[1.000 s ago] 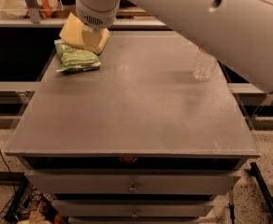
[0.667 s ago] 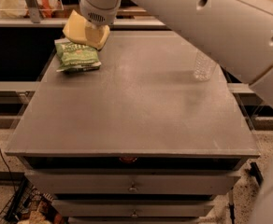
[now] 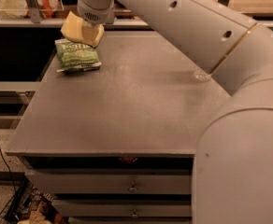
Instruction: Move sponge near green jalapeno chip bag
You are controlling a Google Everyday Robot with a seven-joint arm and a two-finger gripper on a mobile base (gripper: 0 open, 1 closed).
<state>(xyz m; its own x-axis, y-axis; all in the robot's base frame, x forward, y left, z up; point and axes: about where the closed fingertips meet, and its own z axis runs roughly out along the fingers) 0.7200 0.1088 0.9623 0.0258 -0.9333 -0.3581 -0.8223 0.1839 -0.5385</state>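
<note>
The pale yellow sponge (image 3: 76,28) hangs tilted in my gripper (image 3: 89,27) at the table's far left corner. The gripper comes down from above and is shut on the sponge's right part; its fingers are mostly hidden by the wrist. The green jalapeno chip bag (image 3: 76,56) lies flat on the grey table (image 3: 127,106), directly in front of the sponge. The sponge's lower edge overlaps the bag's top edge in this view; I cannot tell if they touch.
A small clear object (image 3: 202,74) sits at the table's right side, beside my arm (image 3: 230,59), which fills the right of the view. Shelves with bags (image 3: 15,1) stand behind the table. Drawers (image 3: 127,185) run under the front edge.
The gripper with the sponge has shifted slightly back at the bag's far edge. My arm now fills more of the right side. The bag has not moved.
</note>
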